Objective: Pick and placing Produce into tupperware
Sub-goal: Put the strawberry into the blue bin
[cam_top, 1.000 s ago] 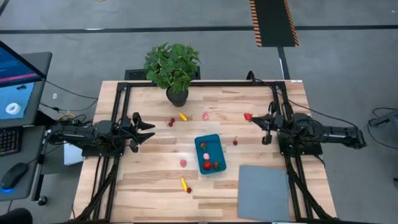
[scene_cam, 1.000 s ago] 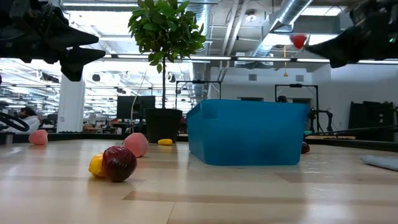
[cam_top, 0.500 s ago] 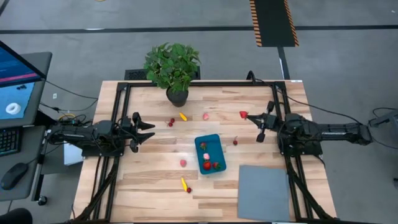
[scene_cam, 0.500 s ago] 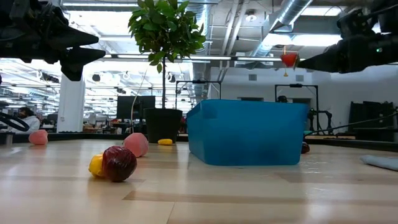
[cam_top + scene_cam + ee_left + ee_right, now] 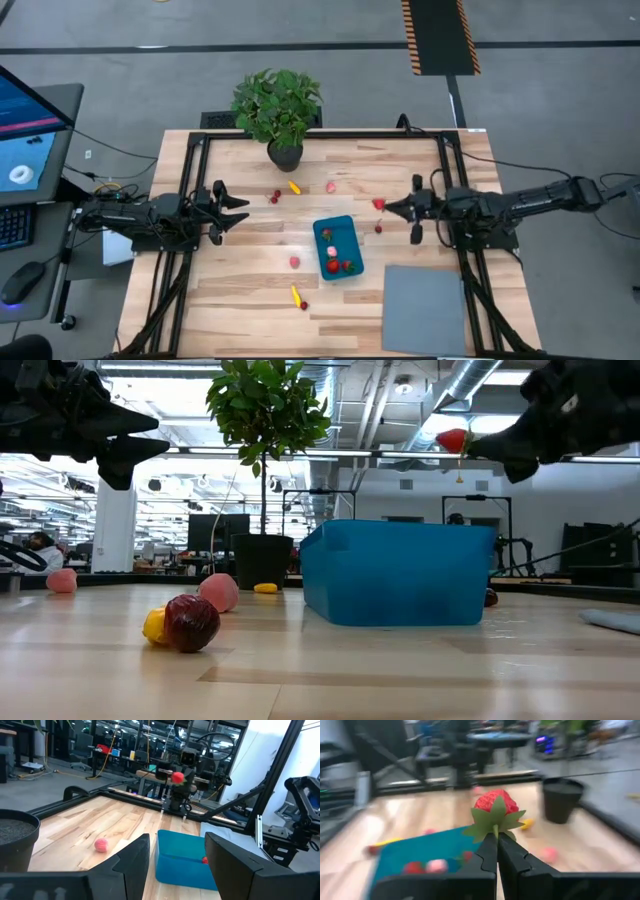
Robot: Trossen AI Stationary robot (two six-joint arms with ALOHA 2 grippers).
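Observation:
My right gripper [image 5: 388, 207] is shut on a red strawberry [image 5: 492, 800] with a green leaf cap, held in the air to the right of the teal tupperware [image 5: 337, 247] and a little farther back. The strawberry also shows in the low view [image 5: 452, 440] and the left wrist view [image 5: 177, 777]. The tupperware rests flat on the table with several produce pieces [image 5: 338, 264] inside. More produce lies loose on the wood: a pink piece [image 5: 295, 262], a yellow piece [image 5: 296, 294] and a dark red one [image 5: 378, 228]. My left gripper [image 5: 238, 209] waits open at the table's left. My right gripper pinches the strawberry at its leafy stem end [image 5: 494, 831] between its two shut fingertips. The fingers reach in about level from the table's right. The berry sticks out beyond the fingertips, red end away from them, lifted clear of the table.
A potted plant [image 5: 278, 110] stands at the far edge, with a yellow piece [image 5: 294, 186], a pink piece [image 5: 331, 186] and a red piece [image 5: 275, 196] in front of it. A grey mat [image 5: 424, 308] lies at the near right corner. A monitor [image 5: 25, 130] stands off the table's left.
My right gripper has carried the strawberry toward the table's left and a little toward its near edge, closing on the tupperware, and has rolled somewhat on the way. It has stayed shut on the berry, which remains clear of the table.

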